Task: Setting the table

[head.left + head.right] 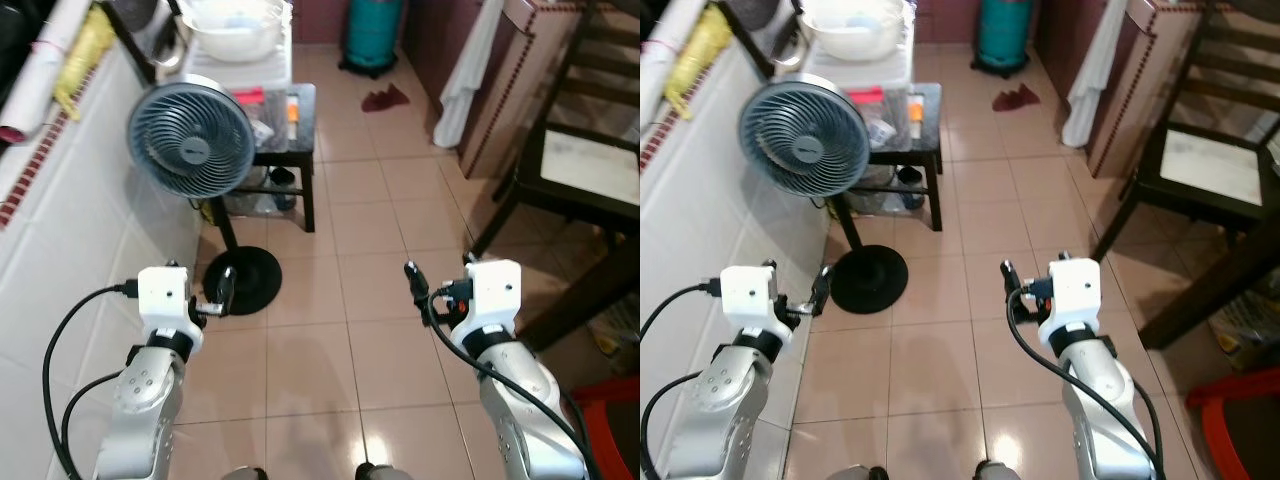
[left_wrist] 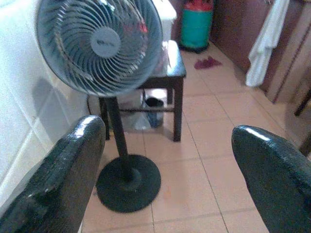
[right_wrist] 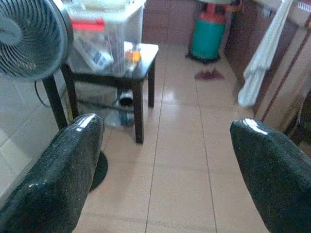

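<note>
I hold both arms forward over the tiled floor (image 1: 350,330), carrying nothing. Left gripper (image 2: 167,160) and right gripper (image 3: 165,160) have fingers spread, empty, ready for pickup. The bowl (image 1: 235,28) sits well ahead on the clear plastic storage box, behind the fan (image 1: 190,135).

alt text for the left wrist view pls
The left tool's two black fingers stand wide open and empty over tan floor tiles. Ahead, a grey pedestal fan stands by a white tiled wall, a small dark side table behind.

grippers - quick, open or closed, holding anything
Left gripper: open, holding nothing, raised near the fan.
Right gripper: open, holding nothing, raised over the tiled floor.
</note>
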Motion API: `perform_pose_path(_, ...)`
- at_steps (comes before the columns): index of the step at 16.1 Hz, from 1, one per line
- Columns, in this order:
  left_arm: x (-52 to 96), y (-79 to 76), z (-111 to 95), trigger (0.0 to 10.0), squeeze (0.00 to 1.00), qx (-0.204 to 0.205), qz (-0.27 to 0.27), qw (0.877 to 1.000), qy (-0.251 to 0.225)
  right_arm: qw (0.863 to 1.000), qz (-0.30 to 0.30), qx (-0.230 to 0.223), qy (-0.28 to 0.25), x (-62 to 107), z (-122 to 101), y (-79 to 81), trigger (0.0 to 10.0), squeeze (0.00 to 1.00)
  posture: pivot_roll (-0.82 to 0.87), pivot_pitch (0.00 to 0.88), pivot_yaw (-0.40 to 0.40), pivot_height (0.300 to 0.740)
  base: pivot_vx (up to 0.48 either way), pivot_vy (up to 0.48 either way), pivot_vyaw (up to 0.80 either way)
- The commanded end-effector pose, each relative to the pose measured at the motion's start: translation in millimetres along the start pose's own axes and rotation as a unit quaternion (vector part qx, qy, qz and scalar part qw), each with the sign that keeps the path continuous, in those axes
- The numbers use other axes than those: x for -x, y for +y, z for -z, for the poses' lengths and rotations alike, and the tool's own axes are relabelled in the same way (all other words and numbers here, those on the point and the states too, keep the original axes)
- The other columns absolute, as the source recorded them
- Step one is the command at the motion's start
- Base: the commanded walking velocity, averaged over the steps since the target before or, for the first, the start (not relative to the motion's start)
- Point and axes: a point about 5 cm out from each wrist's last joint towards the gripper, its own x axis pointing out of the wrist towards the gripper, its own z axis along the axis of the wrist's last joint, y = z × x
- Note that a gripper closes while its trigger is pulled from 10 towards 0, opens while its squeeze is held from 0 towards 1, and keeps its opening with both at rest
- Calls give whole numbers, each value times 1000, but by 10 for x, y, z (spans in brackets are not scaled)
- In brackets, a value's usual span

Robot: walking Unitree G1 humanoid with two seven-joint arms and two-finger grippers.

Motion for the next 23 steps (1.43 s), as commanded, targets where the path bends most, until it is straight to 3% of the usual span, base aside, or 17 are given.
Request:
perform_pose_path(1,-13,11,18,10000,0,-10,-5,1000,0,1000,-4,14,-6,-15,-7,4,10000,0,-112,43,39,740,0,0,0)
perform_pose_path(9,-276,-69,-108,10000,0,-9,17,999,-33,999,27,10,-35,-137,-40,-47,10000,0,-137,0,74,740,0,0,0)
perform_pose_path(16,-193,-91,-40,10000,0,11,13,1000,-26,1000,18,3,-17,-41,20,7,10000,0,-141,52,49,740,0,0,0)
perform_pose_path(23,-122,-129,-36,10000,0,26,20,999,-25,1000,8,-1,-11,-64,-15,32,10000,0,-135,108,36,740,0,0,-759)
